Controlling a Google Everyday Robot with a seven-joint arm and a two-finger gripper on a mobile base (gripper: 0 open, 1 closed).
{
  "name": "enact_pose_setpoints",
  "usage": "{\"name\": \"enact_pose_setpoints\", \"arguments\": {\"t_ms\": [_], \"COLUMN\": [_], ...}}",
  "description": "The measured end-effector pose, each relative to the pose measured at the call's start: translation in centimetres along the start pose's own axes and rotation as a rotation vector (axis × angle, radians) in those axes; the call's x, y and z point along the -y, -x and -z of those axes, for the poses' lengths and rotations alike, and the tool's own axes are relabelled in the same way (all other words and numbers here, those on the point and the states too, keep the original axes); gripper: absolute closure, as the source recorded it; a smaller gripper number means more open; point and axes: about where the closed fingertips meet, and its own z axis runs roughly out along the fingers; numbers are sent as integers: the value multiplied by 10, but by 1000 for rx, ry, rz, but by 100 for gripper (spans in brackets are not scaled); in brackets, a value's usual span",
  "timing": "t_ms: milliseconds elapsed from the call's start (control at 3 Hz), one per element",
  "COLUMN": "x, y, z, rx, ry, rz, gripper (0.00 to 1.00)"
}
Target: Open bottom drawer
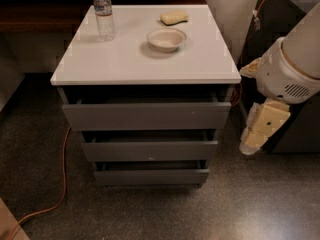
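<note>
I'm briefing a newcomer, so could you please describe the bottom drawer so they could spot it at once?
Beside the gripper, apart from it, stands a white-topped cabinet with three stacked grey drawers. The bottom drawer is the one nearest the floor. Its front is the slimmest, under the middle drawer with a white speck on its lower edge.

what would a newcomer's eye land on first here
The white-topped grey cabinet at centre, with a water bottle, a bowl and a yellow sponge on top and three drawer fronts below, the bottom drawer slimmest. At the right edge the robot's bulky white arm hangs, its end effector pointing down beside the cabinet, apart from it, above the level of its top.
</note>
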Motion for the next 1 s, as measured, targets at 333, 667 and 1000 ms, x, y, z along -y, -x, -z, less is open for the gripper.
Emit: {"name": "enact_pose_setpoints", "arguments": {"t_ms": [333,667,1000], "x": [-18,-38,-57], "y": [9,17,26], "z": [-37,-107,-167], "rx": [58,109,136], "ry": [13,28,40], "rz": [27,74,127], "gripper": [0,0,0]}}
